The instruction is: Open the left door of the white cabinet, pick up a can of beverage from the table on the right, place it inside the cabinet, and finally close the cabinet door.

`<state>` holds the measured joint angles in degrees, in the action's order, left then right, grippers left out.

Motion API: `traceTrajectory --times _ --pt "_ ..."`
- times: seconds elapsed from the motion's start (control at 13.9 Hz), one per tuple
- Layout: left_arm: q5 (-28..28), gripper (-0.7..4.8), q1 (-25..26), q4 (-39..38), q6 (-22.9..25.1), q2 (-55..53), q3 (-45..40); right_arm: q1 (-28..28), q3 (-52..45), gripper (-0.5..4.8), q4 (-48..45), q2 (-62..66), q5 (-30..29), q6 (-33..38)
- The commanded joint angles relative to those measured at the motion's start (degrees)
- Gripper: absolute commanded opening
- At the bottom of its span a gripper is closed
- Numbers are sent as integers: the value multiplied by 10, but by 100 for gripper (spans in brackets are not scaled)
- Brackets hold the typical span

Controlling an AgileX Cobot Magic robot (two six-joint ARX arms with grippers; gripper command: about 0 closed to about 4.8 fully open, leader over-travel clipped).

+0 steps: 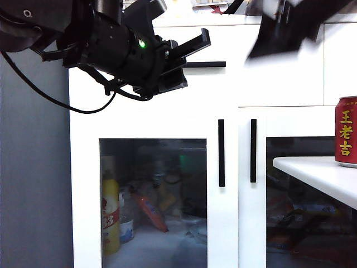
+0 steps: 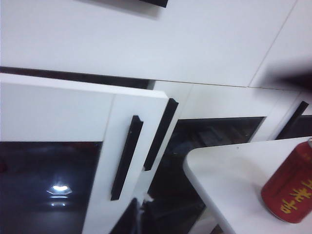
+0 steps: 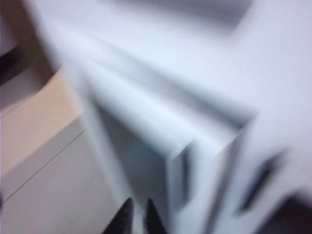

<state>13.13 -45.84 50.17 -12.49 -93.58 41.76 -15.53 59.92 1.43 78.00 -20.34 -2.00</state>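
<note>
The left gripper point(image 1: 187, 58) hangs high on the left, in front of the drawer fronts of the white cabinet point(image 1: 279, 84), its two fingers point(image 2: 130, 220) drawn together on nothing and pointing toward the cabinet face. Below and to its right runs the vertical black handle point(image 1: 221, 152) of the left door point(image 1: 153, 125); in the exterior view that door looks shut, though the left wrist view shows its edge standing slightly proud of the neighbouring door, so whether it is a crack open I cannot say for sure. Closed fingers held clear of the handle suggest, as a guess, an arm poised to hook or nudge the door rather than grasp it. The right gripper point(image 3: 136, 219) shows only as two dark tips point(image 3: 124, 219), close together with a narrow gap, in a heavily blurred wrist picture; nothing lies between them, and in the exterior view its arm is a dark smear at top right. The can of beverage point(image 1: 346, 132) stands upright and untouched on the table point(image 1: 312, 170) at far right, well apart from both grippers. Through the glass, a yellow bottle point(image 1: 110, 215) stands inside at the left.
</note>
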Motion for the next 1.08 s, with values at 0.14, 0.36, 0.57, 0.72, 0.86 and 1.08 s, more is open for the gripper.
traceTrajectory --times 0.14,0.36,0.57,0.72,0.86,1.08 --pt "-3 -5 -2 5 0 1 2 15 11 58 0 -134 109 0" --pt "-3 -5 -2 -2 0 1 2 20 11 164 24 -204 147 -4" --pt "-3 -5 -2 -2 0 1 2 20 11 190 89 -233 164 -29" --pt "23 -5 0 9 -8 1 5 20 11 190 111 -237 168 -31" --pt "27 -5 0 11 -28 0 5 20 11 190 114 -238 168 -31" --pt "-5 -1 -1 26 -40 -19 11 20 11 190 117 -240 174 -33"
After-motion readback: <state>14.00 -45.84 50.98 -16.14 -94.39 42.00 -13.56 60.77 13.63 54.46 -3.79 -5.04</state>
